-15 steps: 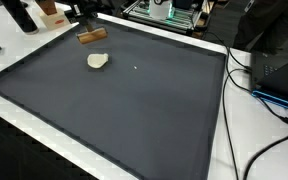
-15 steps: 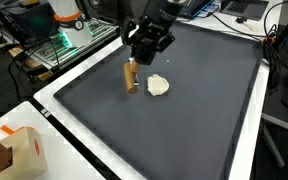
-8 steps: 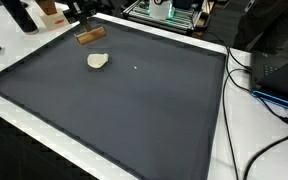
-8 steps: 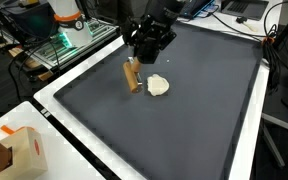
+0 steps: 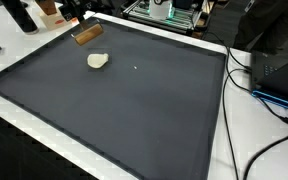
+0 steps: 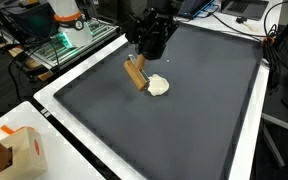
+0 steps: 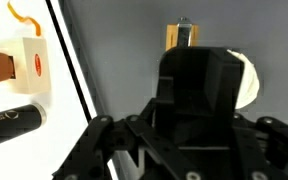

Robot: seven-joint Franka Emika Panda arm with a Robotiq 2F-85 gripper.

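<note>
A brown wooden block (image 6: 136, 73) hangs tilted just over the dark mat (image 6: 184, 110), and my black gripper (image 6: 141, 57) grips its upper end. A cream-coloured lump (image 6: 158, 86) lies on the mat right beside the block. In an exterior view the block (image 5: 86, 34) and the lump (image 5: 98, 61) are near the mat's far left corner, below my gripper (image 5: 76, 20). In the wrist view the gripper body hides the jaws. The block (image 7: 181, 38) and part of the lump (image 7: 250, 80) show beyond it.
The mat has a white border (image 6: 84, 140). An orange and white box (image 6: 19, 150) stands off the mat, seen also in the wrist view (image 7: 29, 60) next to a black cylinder (image 7: 9, 120). Cables (image 5: 274, 95) and a black device lie off one side. Electronics (image 5: 169, 10) stand behind.
The block, already held above the mat, turned and rose slightly. The gripper turned and shifted a little with it. The lump stayed put.
</note>
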